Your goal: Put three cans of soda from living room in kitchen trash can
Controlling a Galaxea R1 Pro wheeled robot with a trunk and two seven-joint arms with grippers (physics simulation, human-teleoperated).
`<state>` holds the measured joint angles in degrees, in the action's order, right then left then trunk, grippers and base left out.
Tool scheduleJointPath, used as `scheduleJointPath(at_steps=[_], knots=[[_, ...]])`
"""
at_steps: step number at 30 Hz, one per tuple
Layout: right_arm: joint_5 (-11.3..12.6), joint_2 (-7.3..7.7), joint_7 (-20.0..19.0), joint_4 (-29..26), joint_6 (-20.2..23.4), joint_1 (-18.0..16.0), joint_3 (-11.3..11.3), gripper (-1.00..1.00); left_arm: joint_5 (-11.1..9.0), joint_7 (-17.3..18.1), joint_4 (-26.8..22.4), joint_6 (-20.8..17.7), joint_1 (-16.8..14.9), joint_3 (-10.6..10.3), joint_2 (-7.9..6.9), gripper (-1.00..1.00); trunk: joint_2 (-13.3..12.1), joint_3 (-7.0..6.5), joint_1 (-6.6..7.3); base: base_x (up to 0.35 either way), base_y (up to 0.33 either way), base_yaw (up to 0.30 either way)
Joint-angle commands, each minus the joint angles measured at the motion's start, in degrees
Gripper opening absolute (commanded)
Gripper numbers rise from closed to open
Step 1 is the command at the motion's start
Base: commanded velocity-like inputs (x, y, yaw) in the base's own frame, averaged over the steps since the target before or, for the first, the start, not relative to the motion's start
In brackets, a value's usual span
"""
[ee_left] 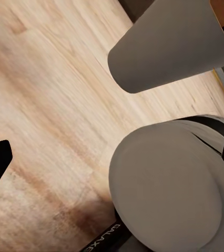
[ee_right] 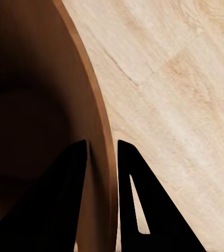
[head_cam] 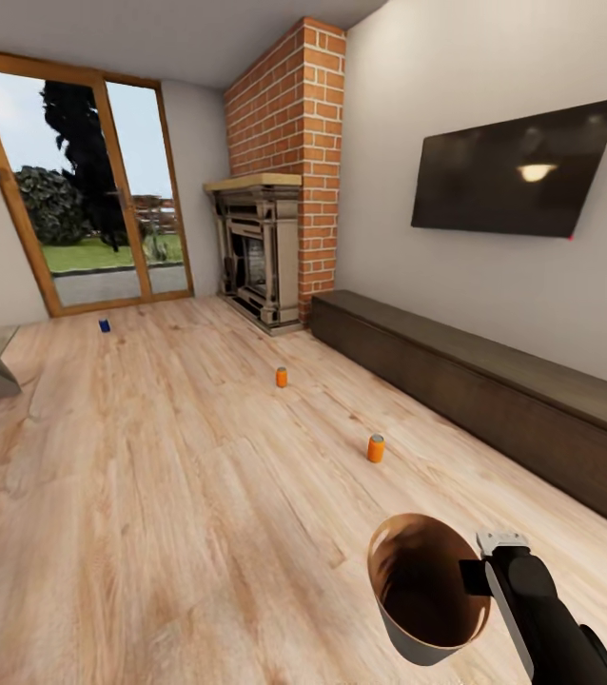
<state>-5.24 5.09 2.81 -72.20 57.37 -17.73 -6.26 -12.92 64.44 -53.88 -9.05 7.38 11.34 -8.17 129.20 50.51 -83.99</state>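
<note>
A home living room: brick fireplace, wall-hung TV, long low cabinet, wood floor, glass garden doors.

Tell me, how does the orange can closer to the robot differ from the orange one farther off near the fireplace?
The nearer can stands on the wood floor close to the long dark cabinet; the farther can stands more in the open, in front of the brick fireplace. The nearer can looks larger in the head view, the farther one smaller, probably from distance alone. Both are orange, upright and untouched, while the right gripper holds the trash can by its rim.
</note>
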Motion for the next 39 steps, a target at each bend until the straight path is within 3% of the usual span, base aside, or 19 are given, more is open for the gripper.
scheduleJointPath(at_steps=[1, 39], knots=[[0.4, -0.01, 0.0, 0.0, 0.0, 0.0, 0.0, -1.0, 0.0, 0.0, 0.0, 0.0, 0.0, 0.0, 0.0, 1.0, 0.0, 0.04, 0.0, 0.0, 0.0, -0.23], [0.4, -0.08, 0.0, 0.0, 0.0, 0.0, 0.0, -1.0, 0.0, 0.1, 0.0, 0.0, 0.0, 0.0, 0.0, 1.0, 0.0, 1.79, 0.0, 0.0, 0.0, -0.227]])
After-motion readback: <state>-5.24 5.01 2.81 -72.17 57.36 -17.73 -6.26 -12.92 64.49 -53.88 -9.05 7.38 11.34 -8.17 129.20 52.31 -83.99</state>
